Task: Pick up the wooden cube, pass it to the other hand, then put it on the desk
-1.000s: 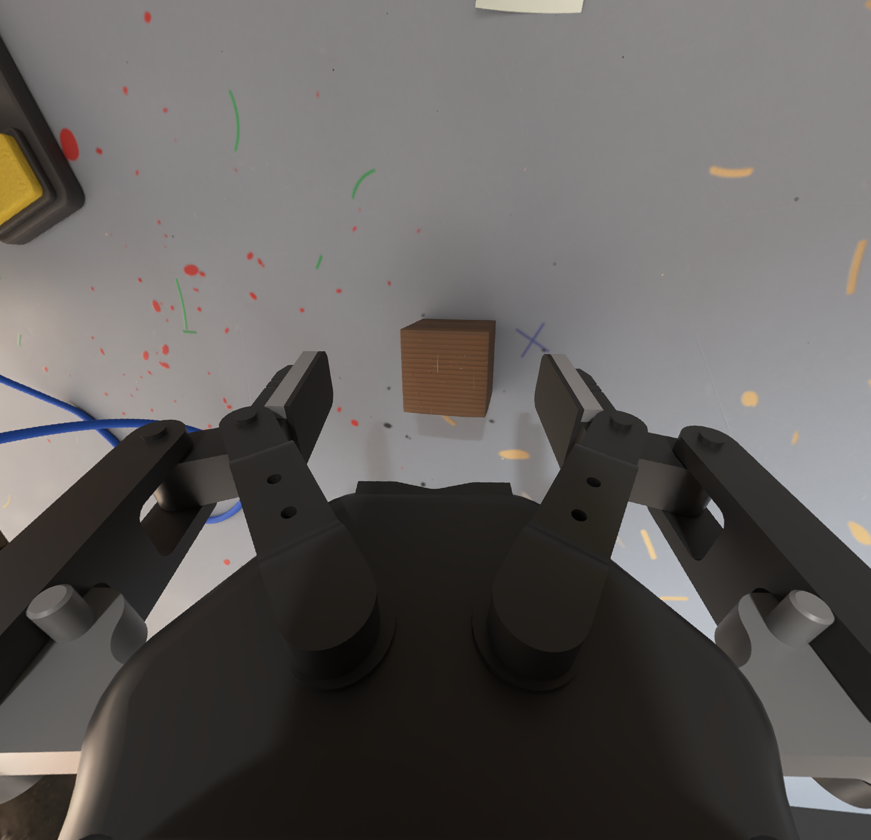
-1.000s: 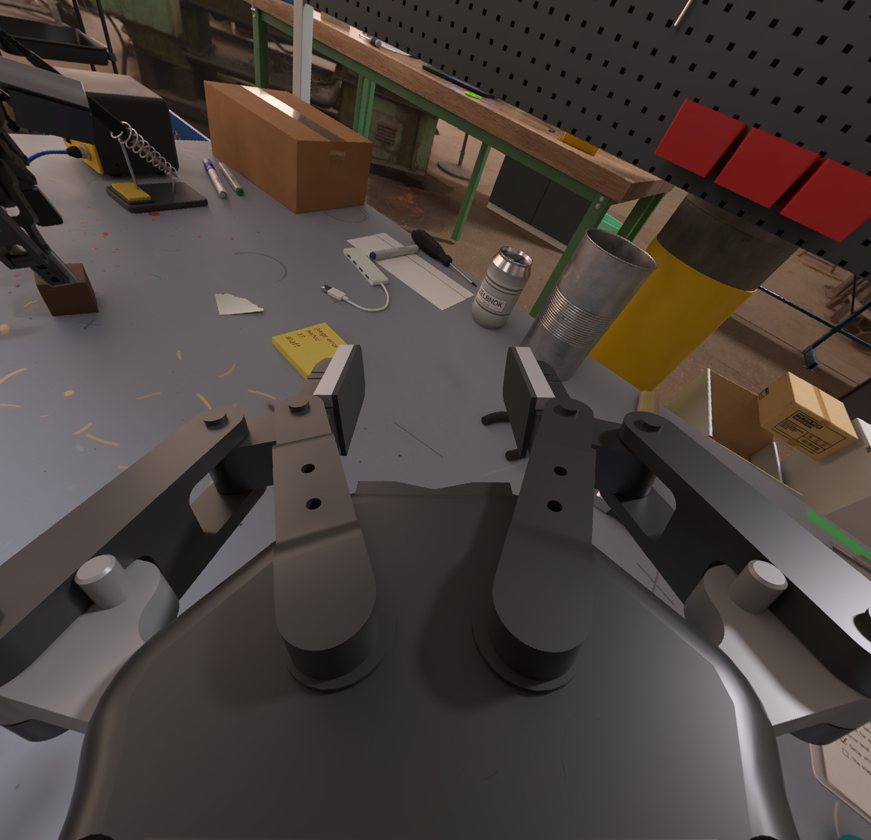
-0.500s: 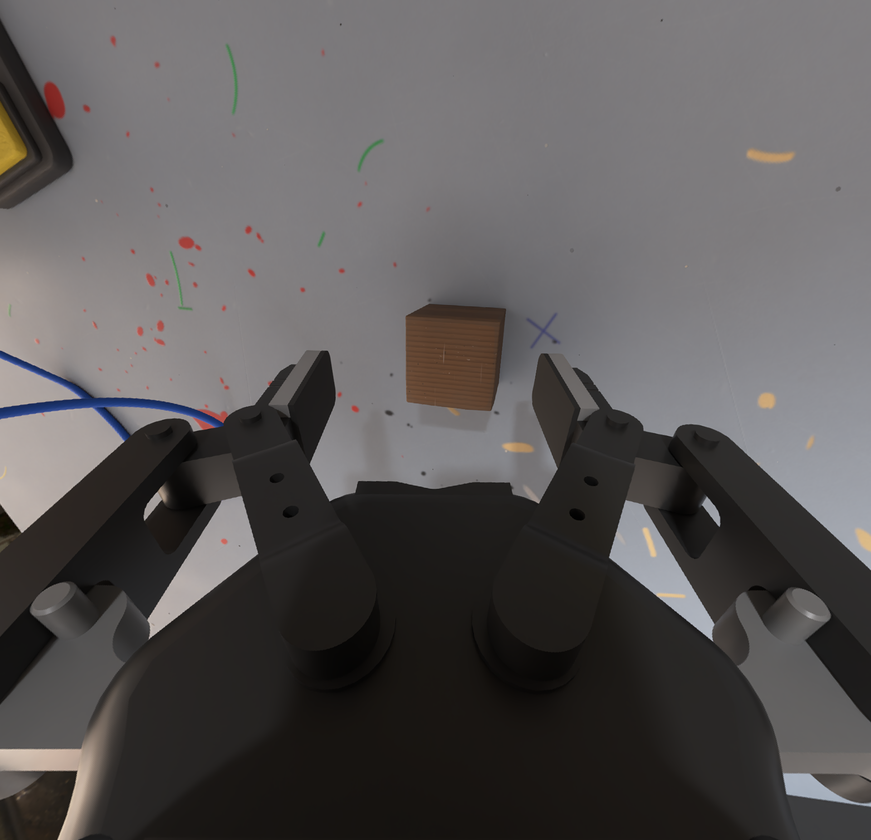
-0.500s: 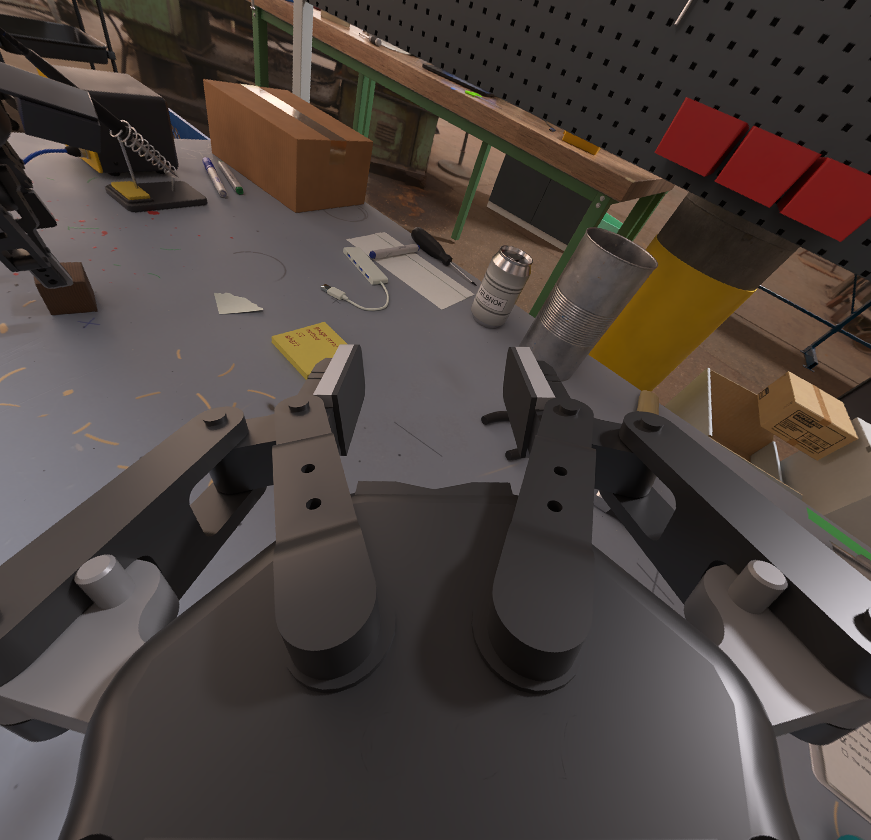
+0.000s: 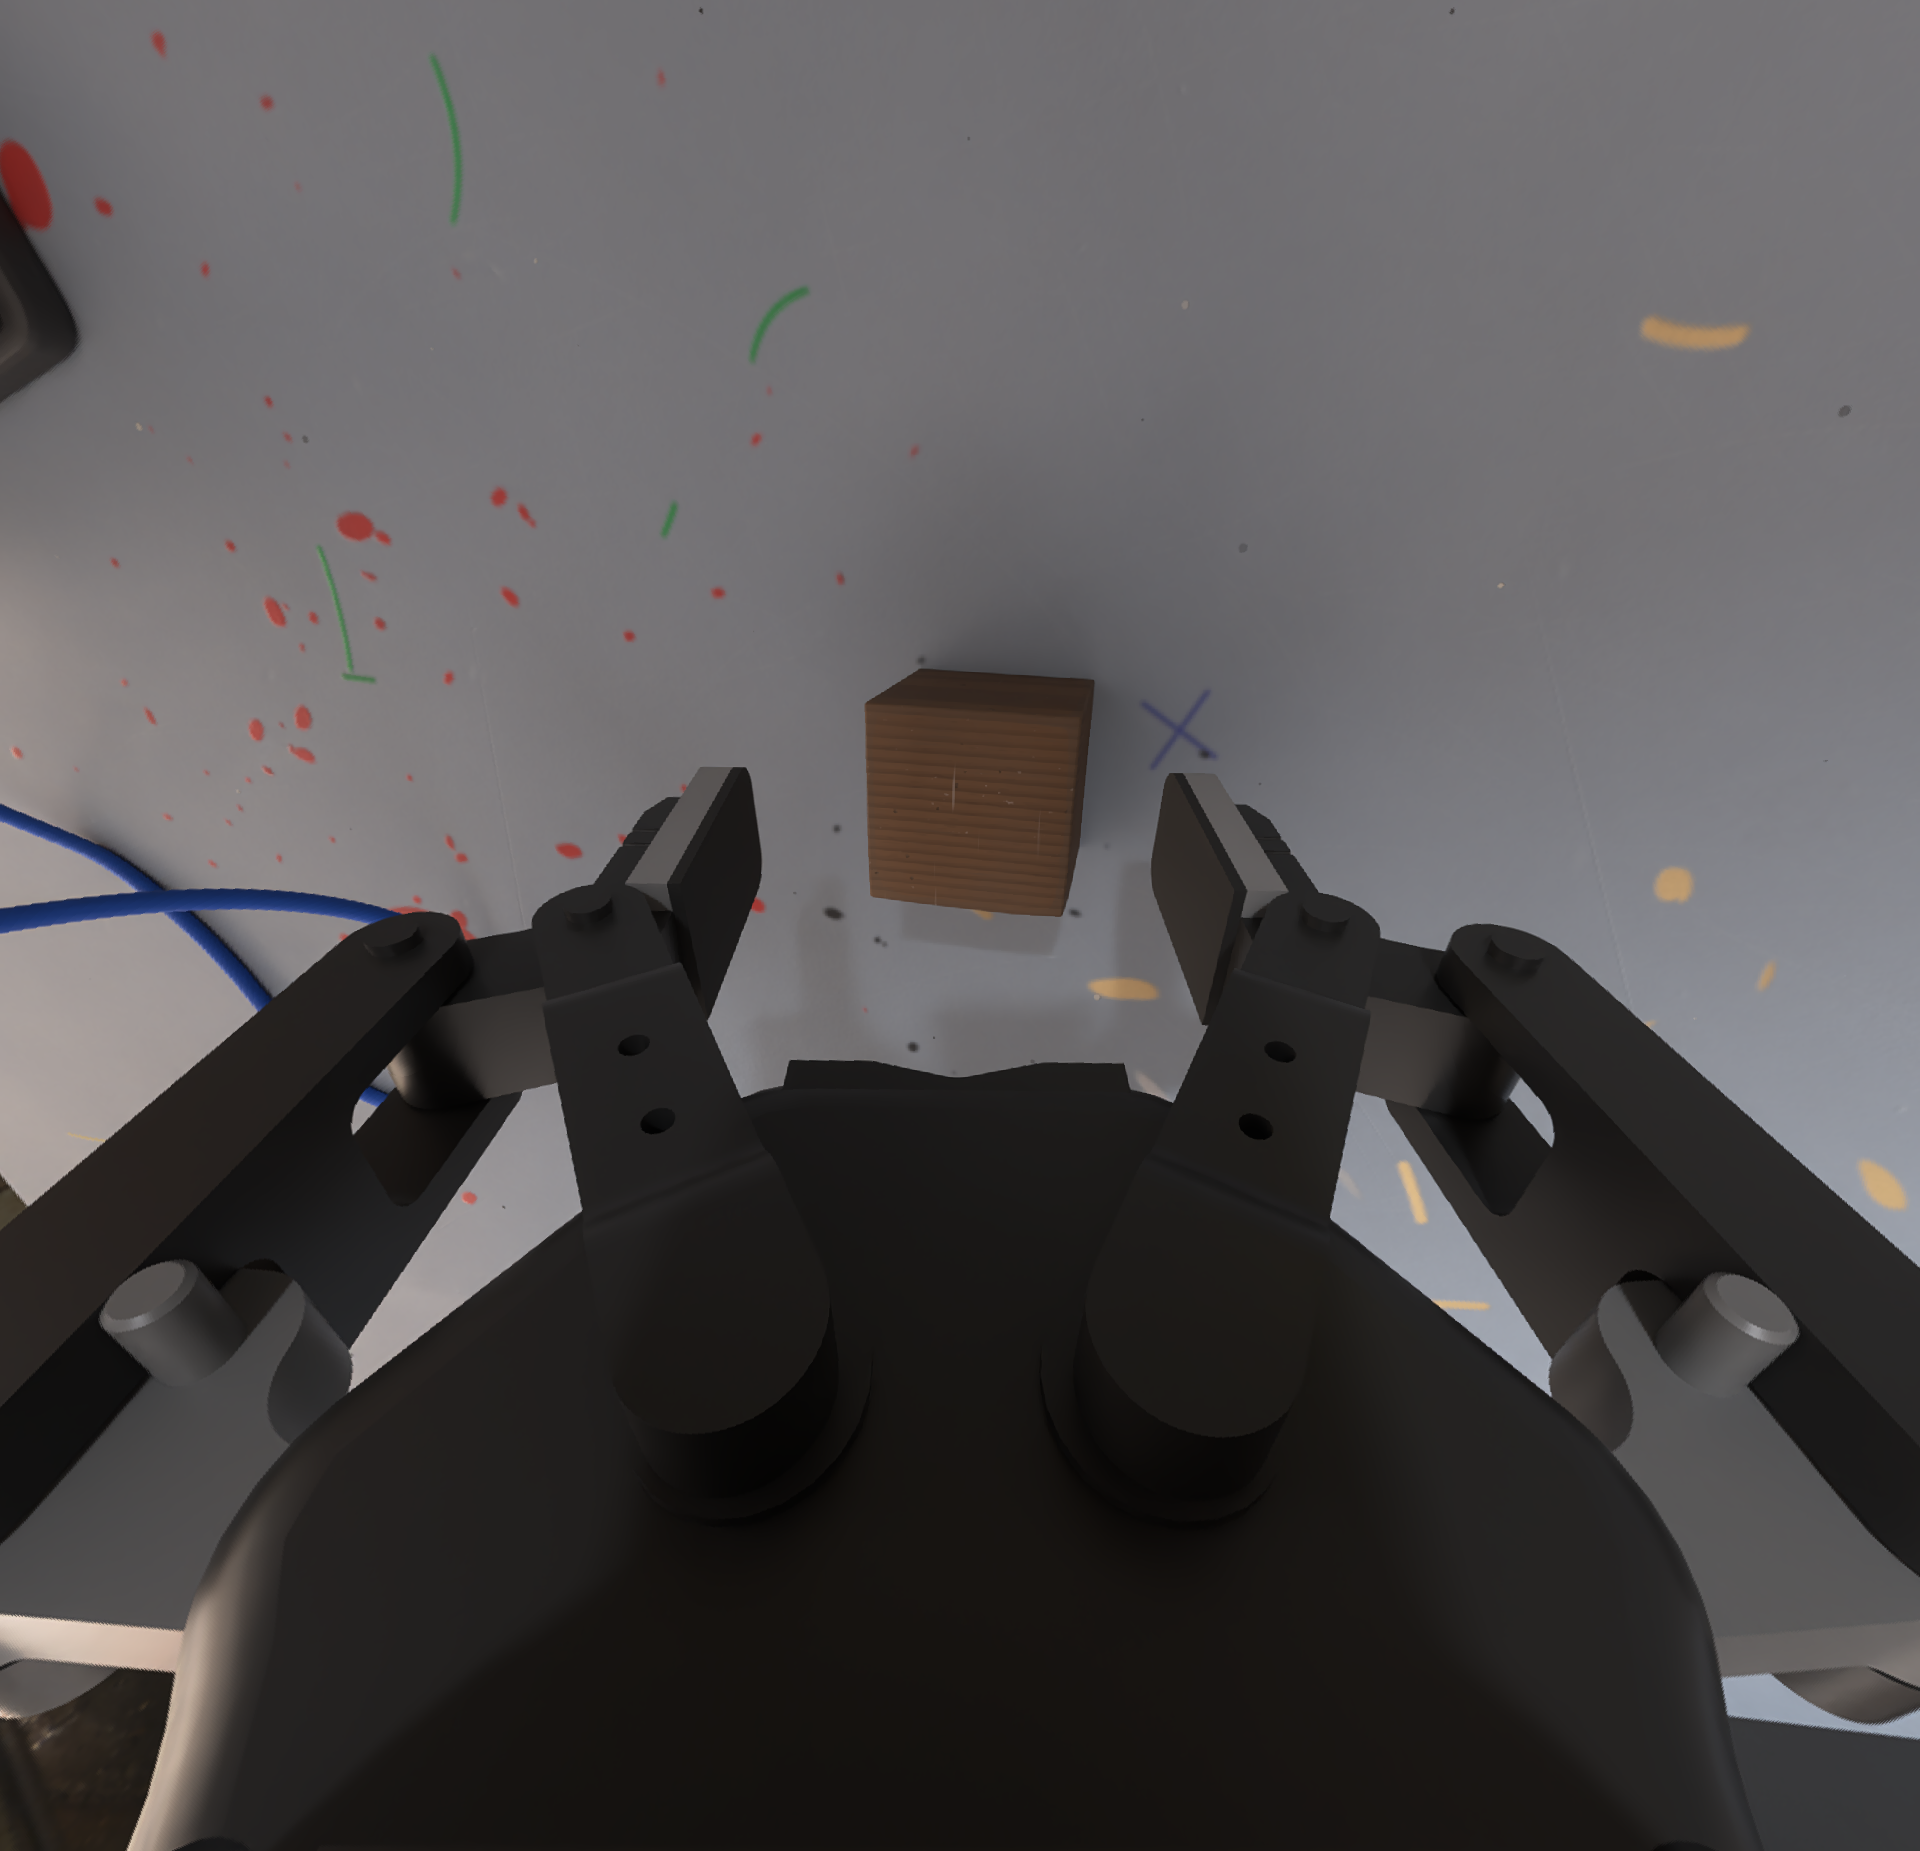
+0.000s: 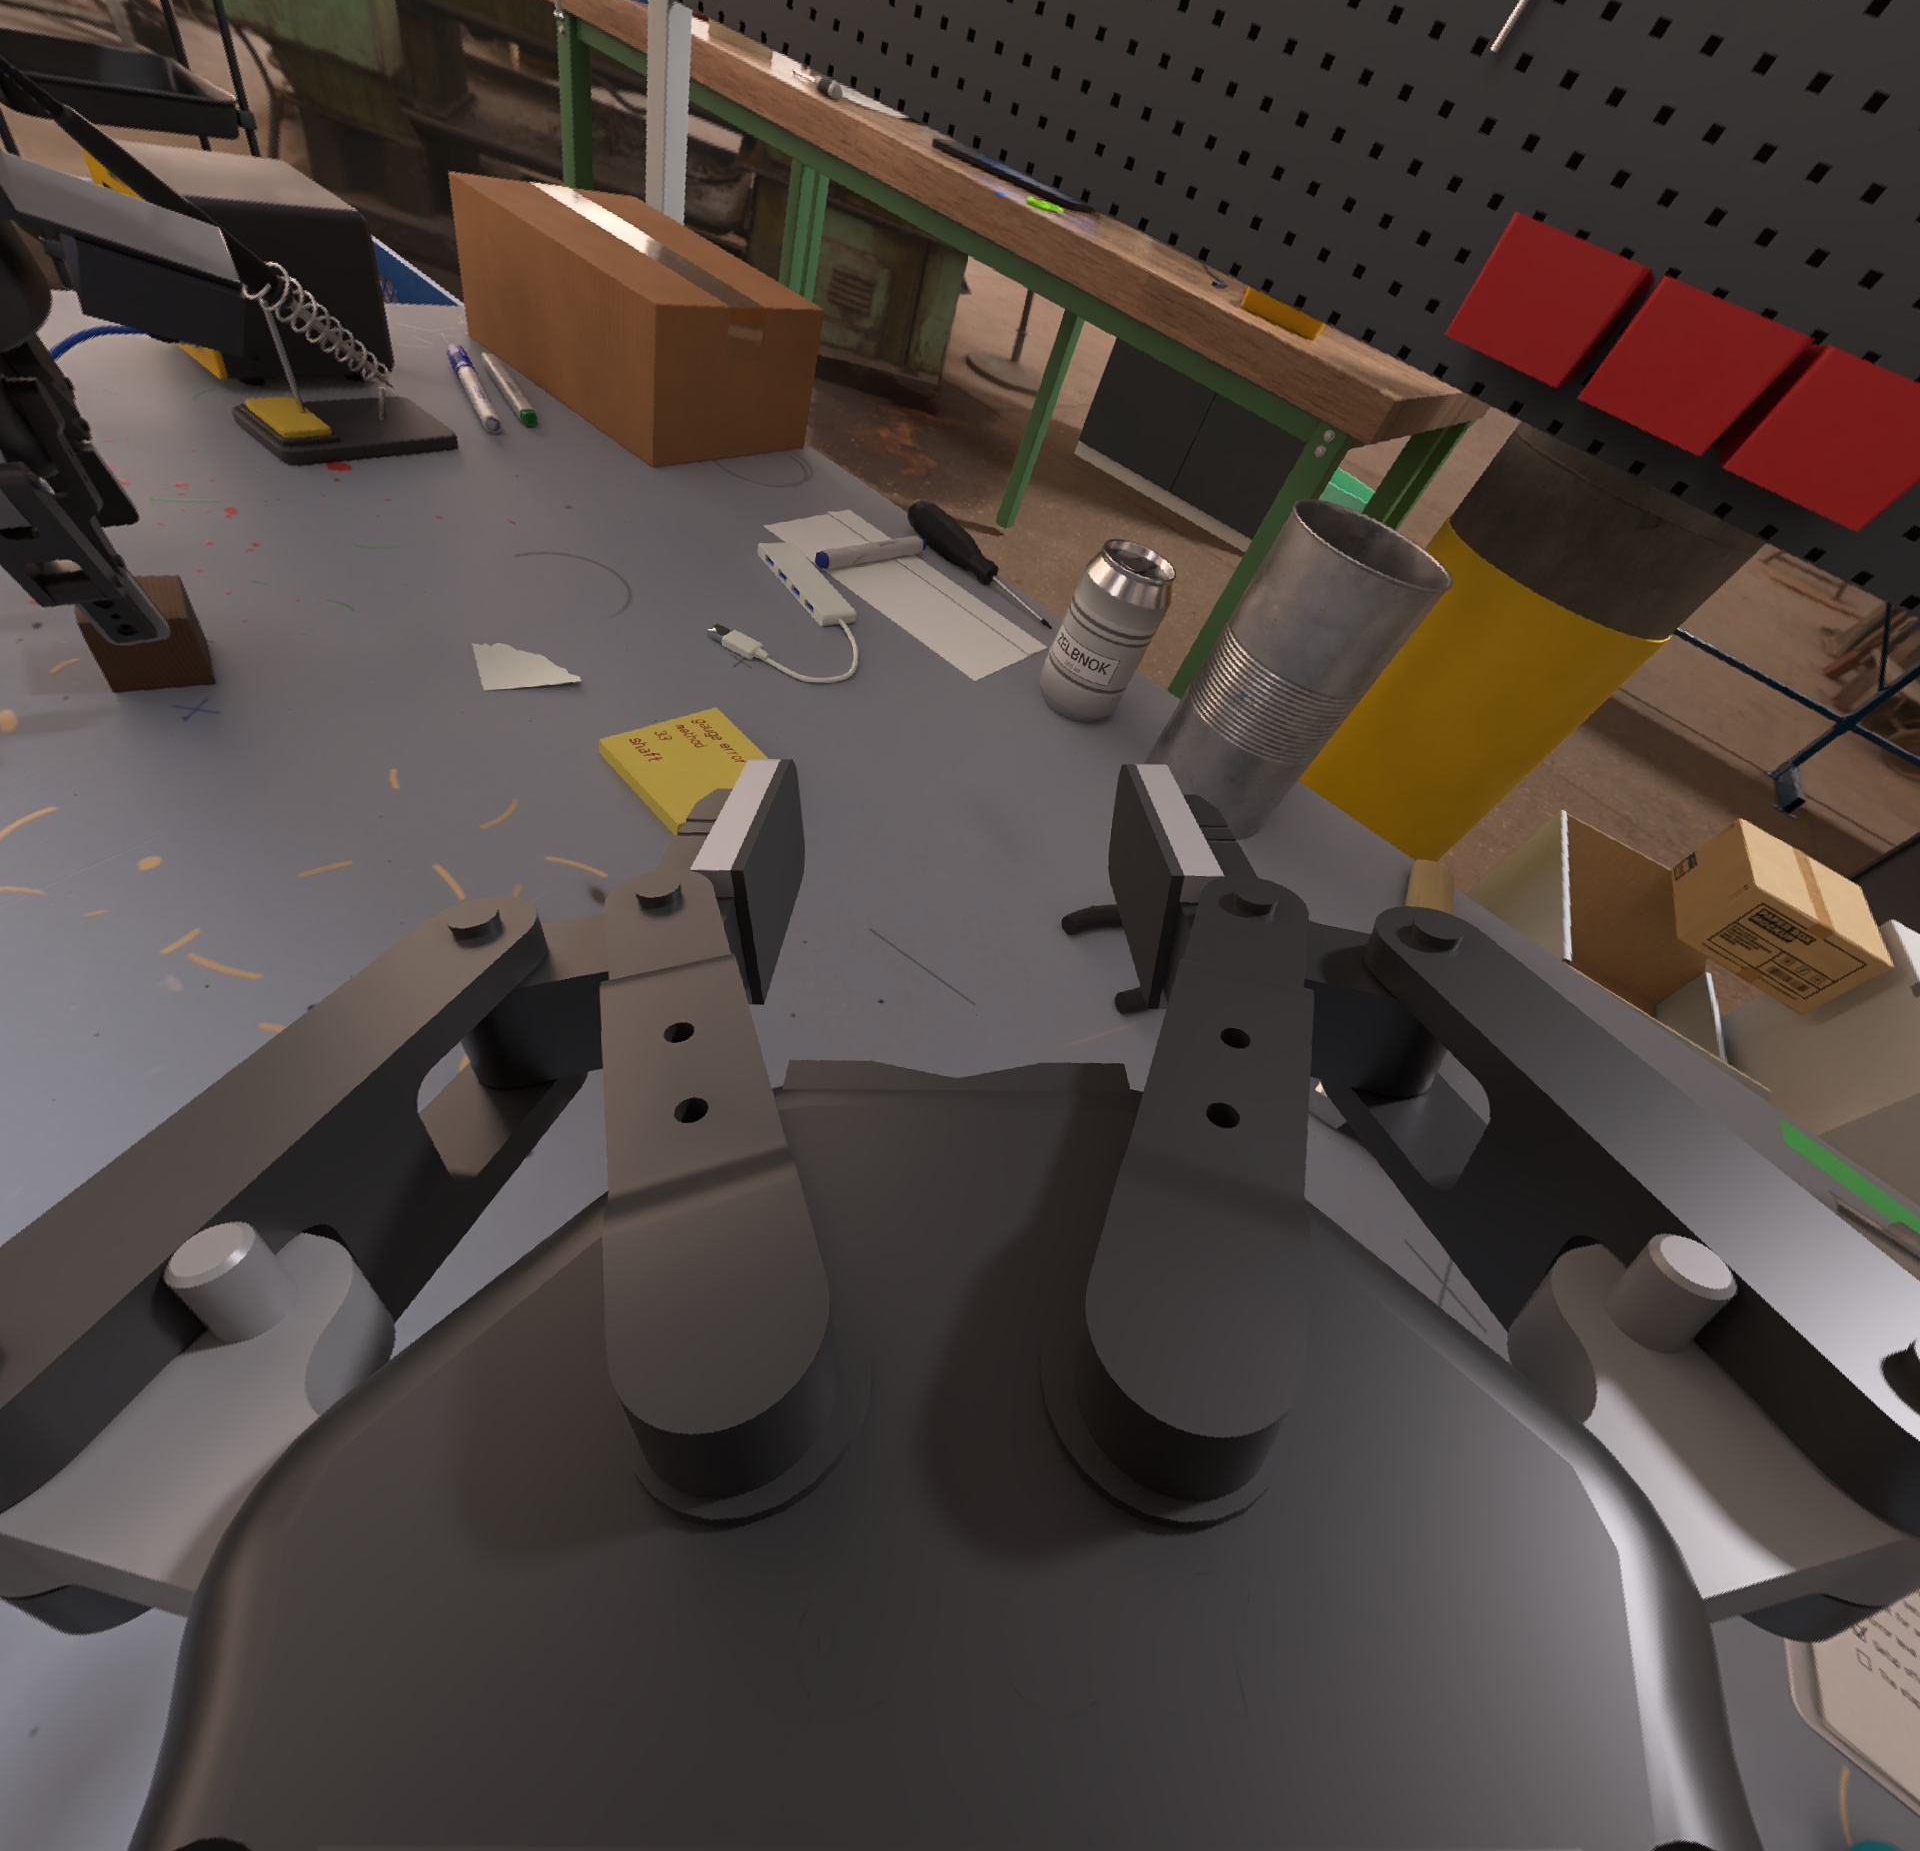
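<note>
The wooden cube (image 5: pixel 971 793) is a small brown block standing on the grey desk (image 5: pixel 1351 243). My left gripper (image 5: pixel 956 856) is open right above it, pointing down, with the cube between the two fingers and clear of both pads. In the right wrist view the cube (image 6: pixel 156 643) sits at the far left of the desk, partly hidden by the left gripper's fingers (image 6: pixel 73 565). My right gripper (image 6: pixel 956 856) is open and empty, hovering over the desk's right part, far from the cube.
A blue cable (image 5: pixel 177 908) lies left of the cube. On the desk are a cardboard box (image 6: pixel 634 315), a soldering stand (image 6: pixel 312 388), a yellow note pad (image 6: pixel 675 762), a paper scrap (image 6: pixel 520 667), a can (image 6: pixel 1107 627) and a metal cylinder (image 6: pixel 1288 658).
My left gripper has come down closer over the cube, which now sits between the open fingers. The right gripper has not moved.
</note>
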Available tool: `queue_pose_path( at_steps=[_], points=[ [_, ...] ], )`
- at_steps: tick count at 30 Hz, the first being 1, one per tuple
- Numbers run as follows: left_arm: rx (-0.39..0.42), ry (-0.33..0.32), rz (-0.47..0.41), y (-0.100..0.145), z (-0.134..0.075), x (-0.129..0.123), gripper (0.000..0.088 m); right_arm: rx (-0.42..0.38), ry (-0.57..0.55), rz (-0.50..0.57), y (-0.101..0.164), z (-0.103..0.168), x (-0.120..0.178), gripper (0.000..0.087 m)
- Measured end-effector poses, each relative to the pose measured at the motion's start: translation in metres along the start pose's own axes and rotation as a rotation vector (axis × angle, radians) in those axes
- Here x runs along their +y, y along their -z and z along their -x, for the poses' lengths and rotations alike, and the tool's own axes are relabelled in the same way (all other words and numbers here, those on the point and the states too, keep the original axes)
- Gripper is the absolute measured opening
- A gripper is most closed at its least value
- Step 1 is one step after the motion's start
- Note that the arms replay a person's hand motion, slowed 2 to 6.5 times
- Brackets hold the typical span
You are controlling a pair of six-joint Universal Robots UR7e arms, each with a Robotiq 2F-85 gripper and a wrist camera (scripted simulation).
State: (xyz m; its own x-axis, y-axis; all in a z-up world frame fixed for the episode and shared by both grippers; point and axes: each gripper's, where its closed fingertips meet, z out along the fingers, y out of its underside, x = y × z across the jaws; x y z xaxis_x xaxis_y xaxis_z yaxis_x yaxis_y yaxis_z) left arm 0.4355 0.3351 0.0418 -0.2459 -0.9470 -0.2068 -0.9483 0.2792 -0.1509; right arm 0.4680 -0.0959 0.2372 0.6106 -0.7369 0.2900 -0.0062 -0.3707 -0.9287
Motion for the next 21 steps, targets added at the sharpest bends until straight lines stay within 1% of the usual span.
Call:
queue_pose_path(
  at_steps=[12, 21],
  points=[
    [0.008, -0.006, 0.039, -0.0052, -0.0028, 0.0028, 0.0662, 0.0, -0.001, 0.001, -0.0001, -0.0005, 0.0005, 0.0534],
    [0.025, -0.003, 0.066, -0.0096, -0.0048, 0.0064, 0.0562, 0.0, -0.002, 0.001, -0.0004, -0.0009, 0.0009, 0.0534]
  ],
)
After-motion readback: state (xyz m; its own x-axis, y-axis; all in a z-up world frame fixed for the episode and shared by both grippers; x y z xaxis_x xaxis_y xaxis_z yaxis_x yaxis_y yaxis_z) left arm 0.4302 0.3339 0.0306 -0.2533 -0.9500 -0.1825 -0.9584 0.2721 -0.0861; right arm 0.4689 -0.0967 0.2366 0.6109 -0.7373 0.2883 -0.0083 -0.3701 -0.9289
